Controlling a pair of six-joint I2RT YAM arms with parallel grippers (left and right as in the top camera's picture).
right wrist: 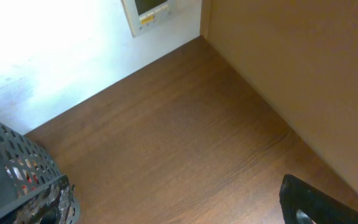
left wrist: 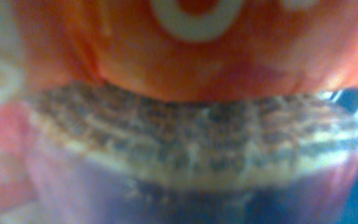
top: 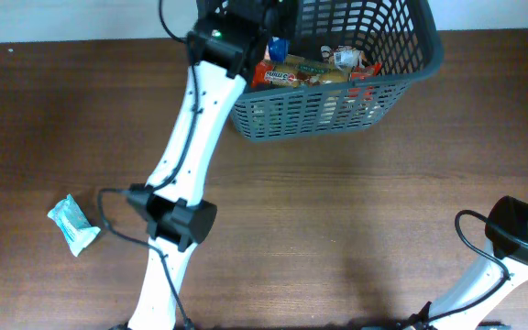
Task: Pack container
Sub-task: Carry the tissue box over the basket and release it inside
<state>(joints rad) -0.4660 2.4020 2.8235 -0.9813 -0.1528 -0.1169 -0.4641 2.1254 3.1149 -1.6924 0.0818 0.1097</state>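
The dark grey lattice container (top: 337,115) stands at the back of the table and holds several snack packets (top: 310,71), mostly orange and red. It also shows at the left edge of the right wrist view (right wrist: 17,162). My left arm (top: 200,101) reaches over the container's left rim, and its gripper is high above the packets, hidden under its own wrist. The left wrist view is a blurred close-up of an orange packet (left wrist: 185,43) and a cookie picture (left wrist: 191,143); no fingers can be made out. My right gripper shows two dark fingers (right wrist: 309,202), set far apart, over bare table.
A small teal packet (top: 73,225) lies on the brown table at the front left, beside the left arm's base link. The right arm (top: 521,234) sits at the front right corner. A wall panel (right wrist: 151,12) is behind the table.
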